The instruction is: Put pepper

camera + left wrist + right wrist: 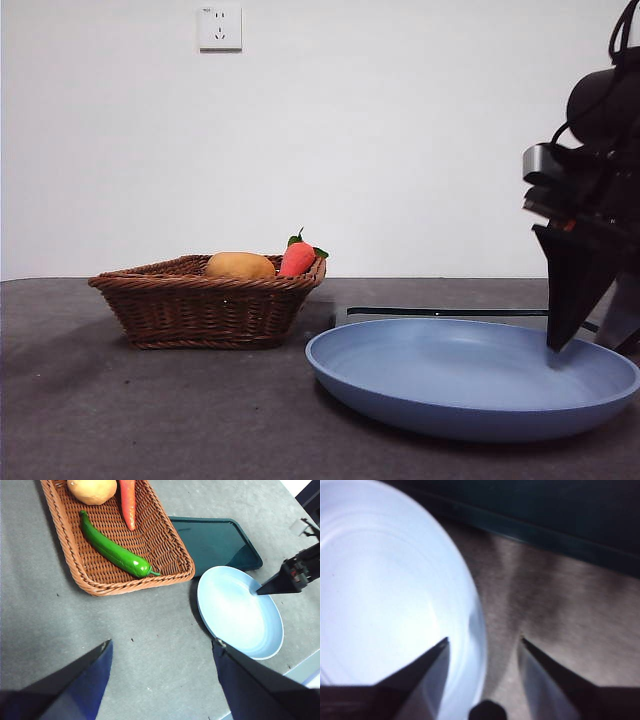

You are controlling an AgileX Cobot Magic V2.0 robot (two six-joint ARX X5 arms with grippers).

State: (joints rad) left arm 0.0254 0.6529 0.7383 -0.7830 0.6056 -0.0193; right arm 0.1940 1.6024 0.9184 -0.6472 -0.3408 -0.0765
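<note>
The glossy dark green pepper (112, 550) lies in the brown wicker basket (125, 582), seen in the left wrist view; in the front view the basket's wall (200, 310) hides it. The blue plate (470, 380) sits to the right of the basket. My right gripper (585, 345) is open and empty, low at the plate's right rim, one jaw over the plate (380, 580) and the other over the table; its own view shows it (484, 640). My left gripper (162, 642) is open and empty, high above the table on the near side of basket and plate (240, 615).
A yellow-brown potato (240, 265) and a red-orange carrot (297, 257) lie in the basket next to the pepper. A flat dark green board (212, 540) lies behind the plate. The table edge runs close beyond the plate.
</note>
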